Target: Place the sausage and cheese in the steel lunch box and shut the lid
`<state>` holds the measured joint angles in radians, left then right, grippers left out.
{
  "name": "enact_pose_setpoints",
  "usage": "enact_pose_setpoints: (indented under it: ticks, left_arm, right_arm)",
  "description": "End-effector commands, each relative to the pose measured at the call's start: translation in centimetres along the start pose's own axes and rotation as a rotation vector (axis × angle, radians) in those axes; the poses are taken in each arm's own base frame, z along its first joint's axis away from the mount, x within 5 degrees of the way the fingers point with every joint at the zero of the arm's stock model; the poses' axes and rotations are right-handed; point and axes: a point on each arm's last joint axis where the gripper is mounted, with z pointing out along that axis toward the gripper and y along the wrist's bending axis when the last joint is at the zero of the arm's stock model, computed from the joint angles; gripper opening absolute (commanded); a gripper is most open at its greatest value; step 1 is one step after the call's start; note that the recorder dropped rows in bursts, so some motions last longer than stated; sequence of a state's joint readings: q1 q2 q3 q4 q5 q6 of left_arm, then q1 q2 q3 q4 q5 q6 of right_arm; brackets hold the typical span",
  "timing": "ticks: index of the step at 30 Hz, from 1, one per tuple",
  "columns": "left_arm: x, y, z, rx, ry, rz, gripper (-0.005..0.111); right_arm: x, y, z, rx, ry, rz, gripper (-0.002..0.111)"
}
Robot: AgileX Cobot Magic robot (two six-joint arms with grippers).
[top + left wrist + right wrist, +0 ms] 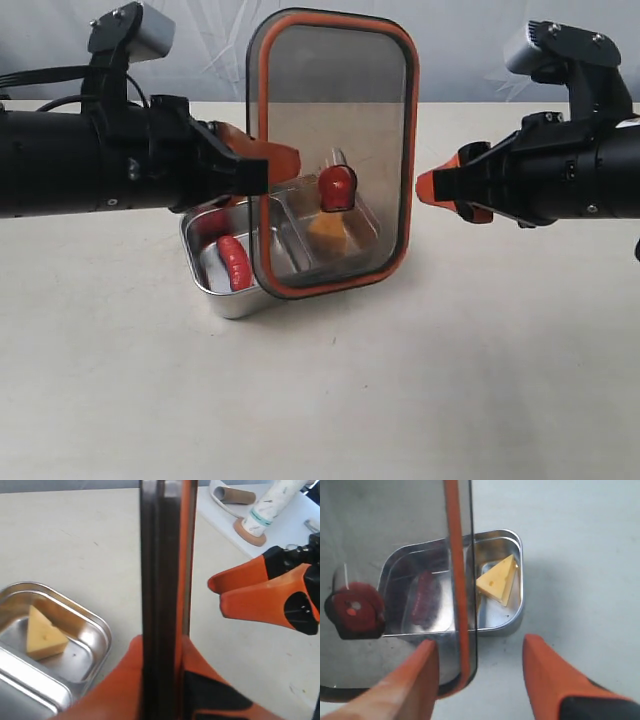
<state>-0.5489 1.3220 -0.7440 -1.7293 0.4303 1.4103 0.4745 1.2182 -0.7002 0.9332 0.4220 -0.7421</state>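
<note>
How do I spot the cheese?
Find the shiny steel lunch box in the middle of the pale table. The cheese lies in its right compartment in the exterior view, behind the dark lid standing upright. It is a yellow wedge with holes; the sausage next door is red.

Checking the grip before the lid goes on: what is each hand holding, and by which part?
The left hand pinches the lid upright by one long edge. The right hand is open, holding nothing.
</note>
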Motion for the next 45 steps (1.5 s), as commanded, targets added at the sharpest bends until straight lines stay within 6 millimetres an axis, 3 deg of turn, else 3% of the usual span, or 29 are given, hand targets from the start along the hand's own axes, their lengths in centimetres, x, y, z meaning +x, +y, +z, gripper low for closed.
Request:
enact_pose_setpoints:
  ticks: [1,5,12,17,25,31,35,45]
  left_arm:
    - [-0.8,0.6,-0.5,-0.111,-0.037,0.052,0.000]
    - [-1.9,0.6,-1.4,-0.192,-0.066,0.181,0.000]
    - [-3.6,1.1,-2.4,-0.345,-0.082,0.488,0.000]
    - [-3.3,1.5,-2.0,-0.368,-0.008,0.734,0.000]
    - [-2.4,2.3,-1.5,-0.367,0.186,1.269,0.000]
    - [-2.1,3.2,-1.6,-0.490,0.109,1.321,0.000]
    - [-0.3,4.1,-1.2,-0.474,0.186,1.371,0.000]
    - [3.5,4.5,2.5,-0.498,0.222,1.539,0.000]
  right_arm:
    - [-0.6,-0.3,-0.9,0.077,-0.056,-0.015,0.041]
    - [-0.8,-0.7,-2.2,0.164,-0.081,-0.035,0.000]
    - [-0.6,-0.9,-3.3,0.221,-0.071,-0.030,0.000]
    - [-0.4,-0.9,-3.3,0.220,-0.056,-0.031,0.000]
    - [-0.2,-0.9,-3.3,0.225,-0.033,-0.047,0.000]
    - [-0.1,-0.9,-3.3,0.225,-0.015,-0.048,0.000]
    - [-0.1,-0.9,-3.3,0.224,-0.014,-0.045,0.000]
    - [0.4,-0.9,-3.3,0.224,0.032,-0.026,0.000]
